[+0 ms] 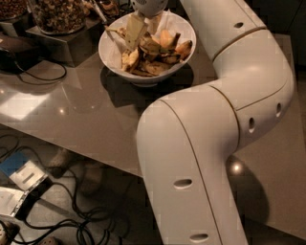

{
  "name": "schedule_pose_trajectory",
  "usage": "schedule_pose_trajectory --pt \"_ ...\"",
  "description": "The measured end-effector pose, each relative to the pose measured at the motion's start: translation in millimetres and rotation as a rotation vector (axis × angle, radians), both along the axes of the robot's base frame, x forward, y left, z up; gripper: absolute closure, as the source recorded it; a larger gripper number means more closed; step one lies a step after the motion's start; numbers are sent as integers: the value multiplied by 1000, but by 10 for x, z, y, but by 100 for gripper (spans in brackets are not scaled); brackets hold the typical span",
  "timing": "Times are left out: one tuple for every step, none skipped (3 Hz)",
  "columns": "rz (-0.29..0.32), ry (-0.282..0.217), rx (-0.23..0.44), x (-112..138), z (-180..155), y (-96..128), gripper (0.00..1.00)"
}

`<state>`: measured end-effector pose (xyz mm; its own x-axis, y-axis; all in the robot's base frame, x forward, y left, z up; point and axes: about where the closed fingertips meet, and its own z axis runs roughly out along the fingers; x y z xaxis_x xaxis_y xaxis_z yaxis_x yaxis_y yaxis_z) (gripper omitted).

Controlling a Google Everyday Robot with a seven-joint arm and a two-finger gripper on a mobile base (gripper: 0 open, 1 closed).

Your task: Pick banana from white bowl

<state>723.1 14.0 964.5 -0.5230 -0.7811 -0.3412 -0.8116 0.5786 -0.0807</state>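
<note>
The white bowl stands on the grey-brown table at the top centre of the camera view. It holds a pile of yellow-brown banana pieces and peels. My gripper is at the top edge, directly over the bowl's far side, and its wrist is cut off by the frame. A pale strip hangs below it into the pile; I cannot tell whether it is peel or part of the gripper. My white arm fills the right half of the view.
Glass jars of nuts stand on a metal stand at the top left. A black cable lies on the table near them. The table's front edge runs diagonally; below it are floor cables and a blue-white box.
</note>
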Motion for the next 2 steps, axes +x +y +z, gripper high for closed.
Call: schedule_pose_trajectory --pt "0 0 0 0 0 0 37" --pt "0 0 0 0 0 0 37"
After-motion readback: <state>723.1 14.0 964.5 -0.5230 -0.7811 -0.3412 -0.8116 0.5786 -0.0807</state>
